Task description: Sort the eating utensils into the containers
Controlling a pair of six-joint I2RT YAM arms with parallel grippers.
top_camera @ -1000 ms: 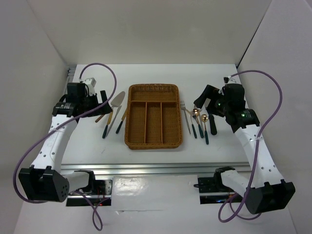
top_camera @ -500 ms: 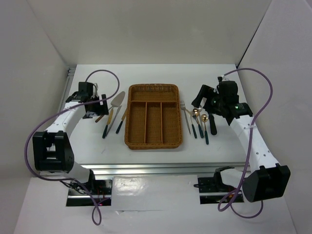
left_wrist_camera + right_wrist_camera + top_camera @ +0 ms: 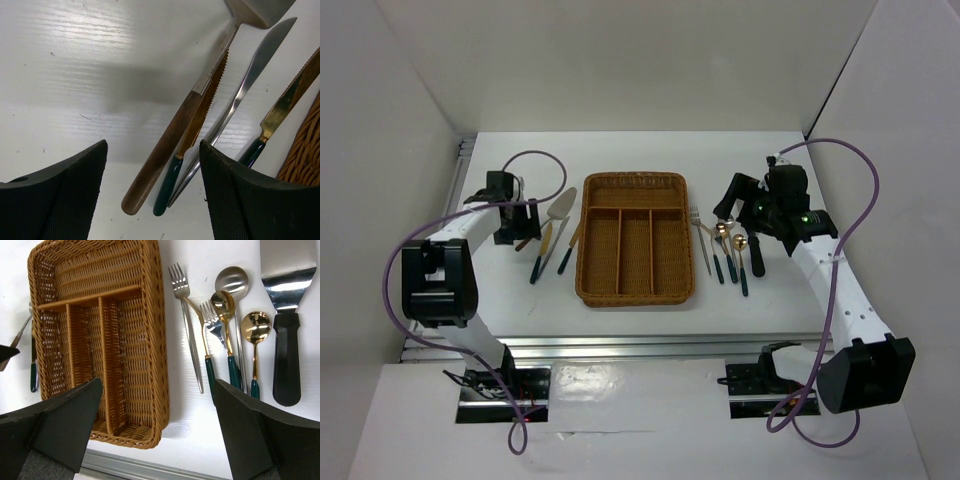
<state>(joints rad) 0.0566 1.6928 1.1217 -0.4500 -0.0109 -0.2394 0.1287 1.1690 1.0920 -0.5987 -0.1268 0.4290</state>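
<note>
The sorting is at its first pick, I judge: no utensil lies in the wicker cutlery tray (image 3: 636, 297) yet, and all four compartments show only bare weave. The tray stands in the middle of the table. On its left lie a server with a wooden handle (image 3: 165, 150), a gold serrated knife (image 3: 205, 107) partly under it, a silver knife (image 3: 250, 75) and a second gold knife (image 3: 280, 110) just beside the tray wall. The left gripper (image 3: 153, 150) is low over this group, its fingers apart, and the near ends of the wooden and green handles lie between them; it holds nothing. On the right of the tray lie a silver fork (image 3: 187, 325), a gold spoon (image 3: 223, 302), other forks and spoons, and a black-handled spatula (image 3: 286, 360). The right gripper (image 3: 158, 382) hangs above the forks and spoons there, jaws wide apart and empty. The next move probably needs the left fingers to come down on one handle only, which is difficult because the handles touch each other.
</note>
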